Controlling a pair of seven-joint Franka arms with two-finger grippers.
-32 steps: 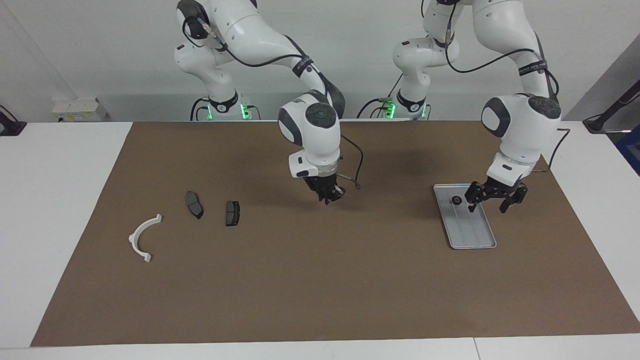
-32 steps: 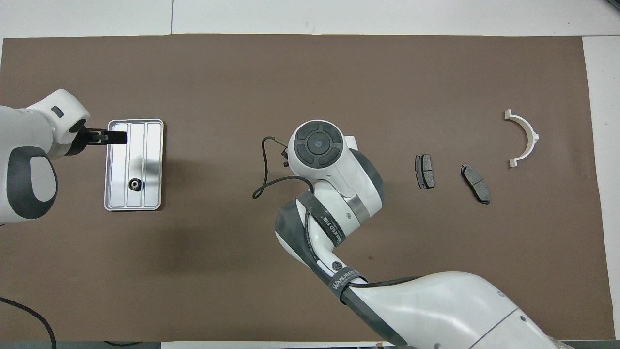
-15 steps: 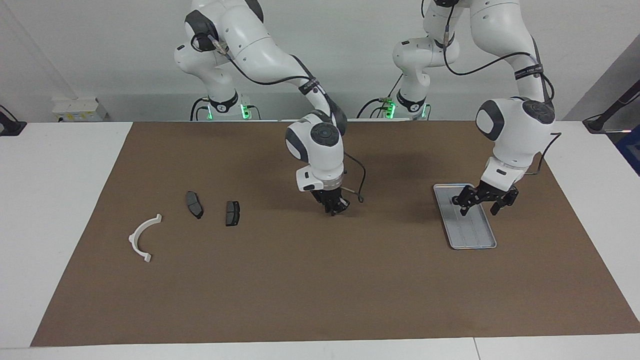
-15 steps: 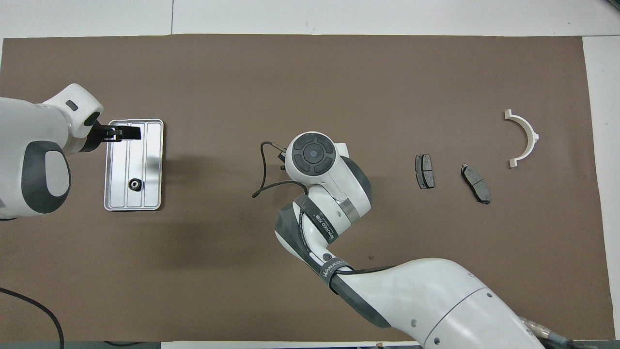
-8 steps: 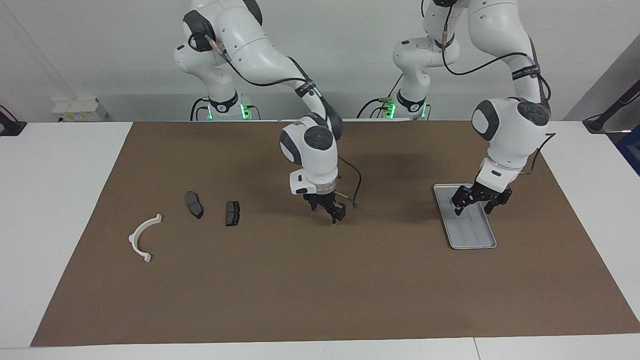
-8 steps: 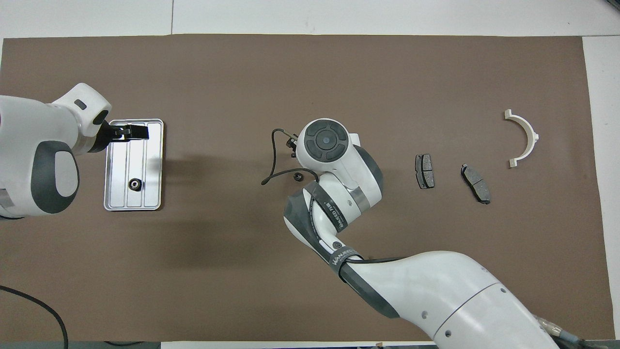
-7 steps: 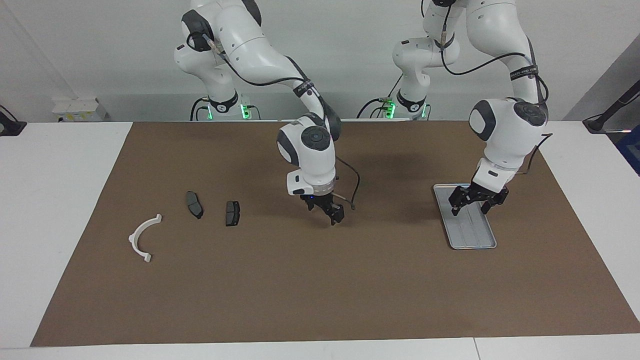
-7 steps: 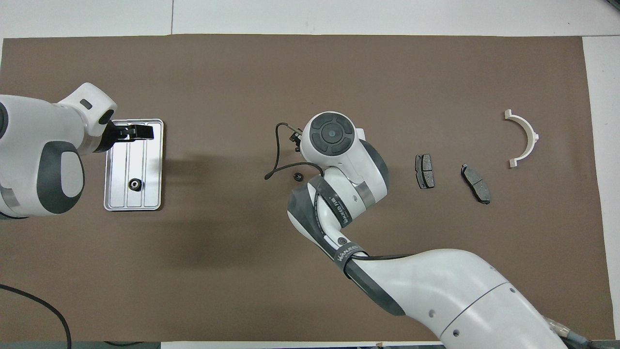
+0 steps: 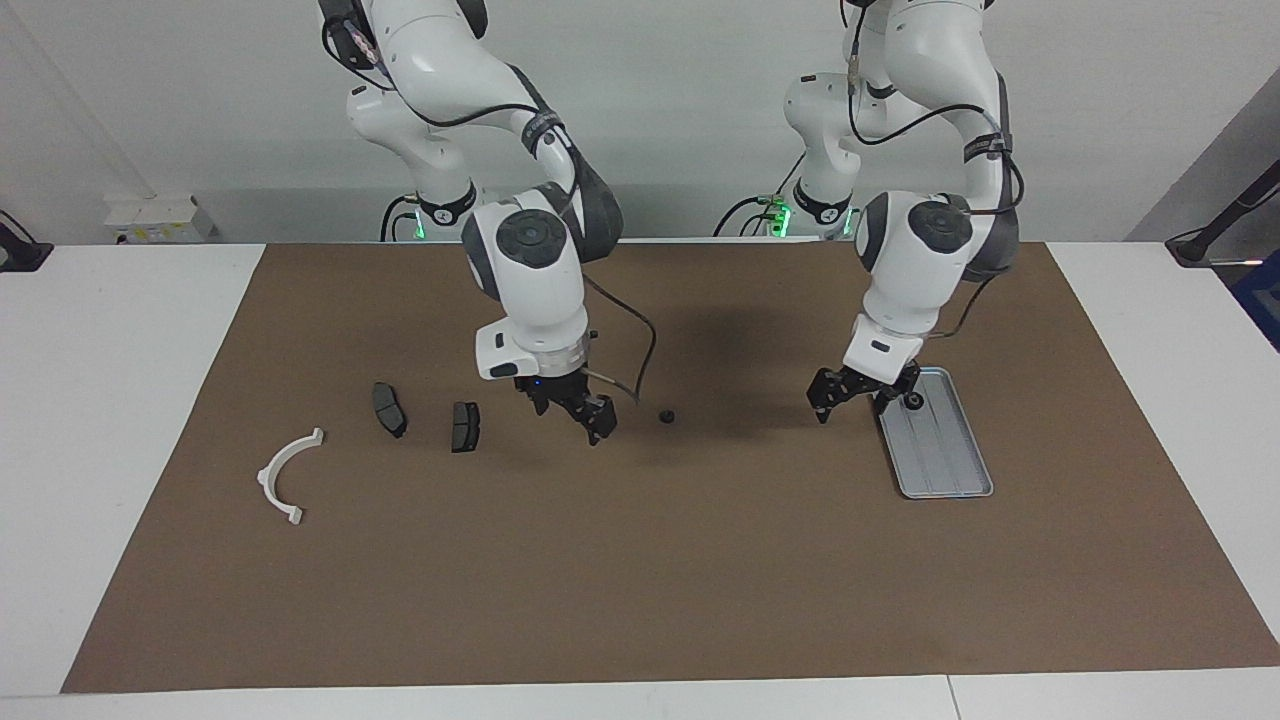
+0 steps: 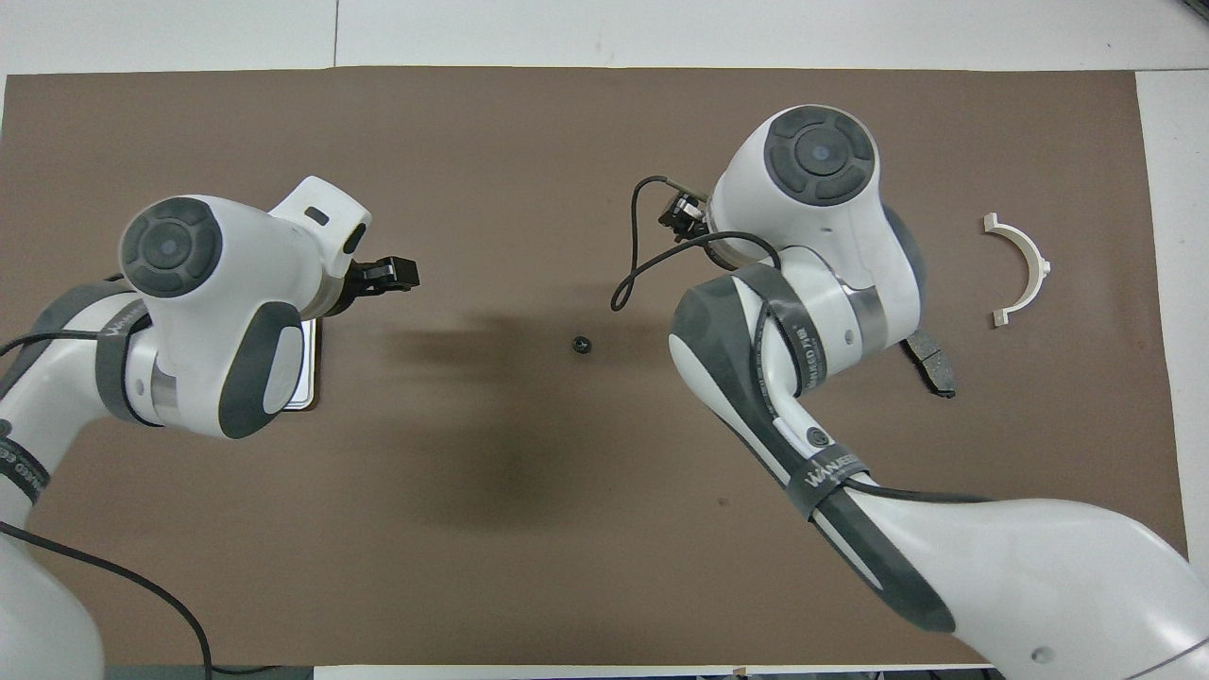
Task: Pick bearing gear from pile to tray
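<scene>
A tiny black gear (image 9: 666,416) lies alone on the brown mat at mid-table; it also shows in the overhead view (image 10: 581,345). A second gear (image 9: 913,401) sits in the silver tray (image 9: 945,460) at the end nearer the robots. My left gripper (image 9: 855,395) is open and empty, low over the mat beside the tray, between it and the loose gear. My right gripper (image 9: 585,412) is open and empty over the mat, between the loose gear and two dark brake pads (image 9: 465,426) (image 9: 389,409). A white arc (image 9: 288,475) lies toward the right arm's end.
In the overhead view the left arm covers most of the tray (image 10: 308,364), and the right arm hides one brake pad and part of the other (image 10: 933,366). The white arc (image 10: 1020,269) shows there. A brown mat (image 9: 640,580) covers the table.
The right gripper has let go of the gear on the mat and moved away toward the brake pads. The left gripper has moved off the tray toward the loose gear.
</scene>
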